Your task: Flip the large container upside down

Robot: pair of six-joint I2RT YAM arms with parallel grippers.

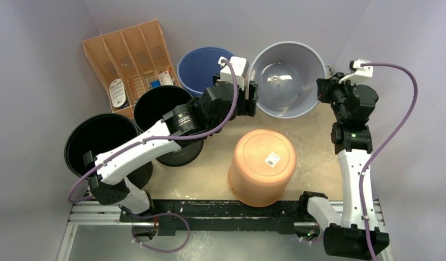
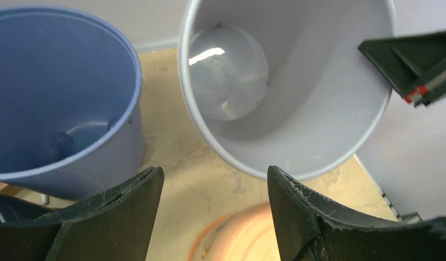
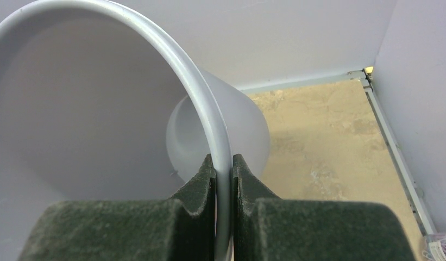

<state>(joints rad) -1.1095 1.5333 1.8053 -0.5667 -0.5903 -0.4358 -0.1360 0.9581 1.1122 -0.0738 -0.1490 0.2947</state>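
- Clamping the right-hand rim of the large grey container [image 1: 296,57] [image 2: 318,98] [image 3: 90,109], the right gripper [image 1: 325,87] [image 3: 223,163] has one finger inside the wall and one outside, pressed together on the thin edge.
- The grey container is at the far edge of the table [image 1: 318,141], right of centre, its mouth facing up with the round base visible inside; whether it rests on the table cannot be told.
- The left gripper [image 1: 252,98] [image 2: 215,179] hangs just beside the container's left rim, fingers spread wide apart and holding nothing.
- An orange container [image 1: 262,163] [image 2: 242,239] stands upside down near the middle of the table, a white label on its base.
- A blue container [image 1: 201,68] [image 2: 57,81] sits just left of the grey one, mouth up.
- Two black containers [image 1: 101,141] stand toward the left edge, and a slotted orange organiser [image 1: 128,54] lies in the far left corner.
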